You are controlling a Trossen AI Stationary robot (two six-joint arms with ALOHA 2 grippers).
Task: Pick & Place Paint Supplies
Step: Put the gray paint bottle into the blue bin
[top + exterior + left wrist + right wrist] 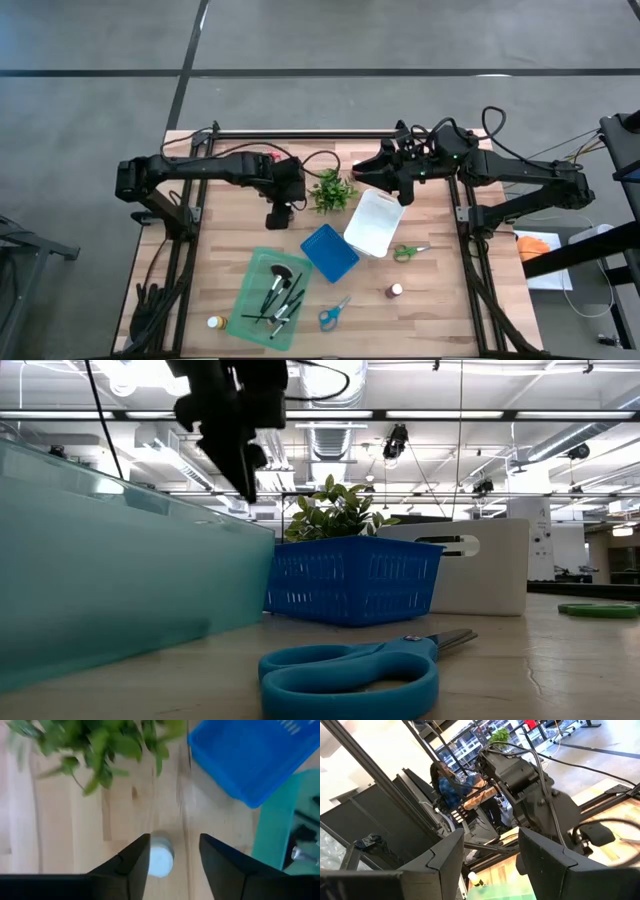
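The counter (430,320) is a pale wooden top, and its widest bare stretch lies along the near right side, around a small white-capped paint bottle (396,290) that stands alone there. The green scissors (408,252) lie just right of the white bin (375,222), near the right edge. The blue scissors (334,313) lie in the open near the front edge, between the green tray (252,290) and the white-capped bottle. A yellow-capped bottle (213,322) stands at the front left, just beside the tray's corner.

The green tray holds a loose heap of dark-handled brushes (278,300), one of them broad and black-bristled. The blue basket (329,252) sits between the tray and the white bin, touching or nearly touching the bin; what either holds cannot be told. The small leafy plant (331,190) stands behind the basket.

The left tool (279,217) hangs above the counter just left of the plant, pointing down, its fingers (132,862) parted with clear space between them and holding nothing. In its wrist view a white-capped bottle (160,860) stands on the counter right below the gap, close to one finger, not gripped. The right tool (368,170) rests raised at the back of the counter, behind the white bin, fingers apart and empty
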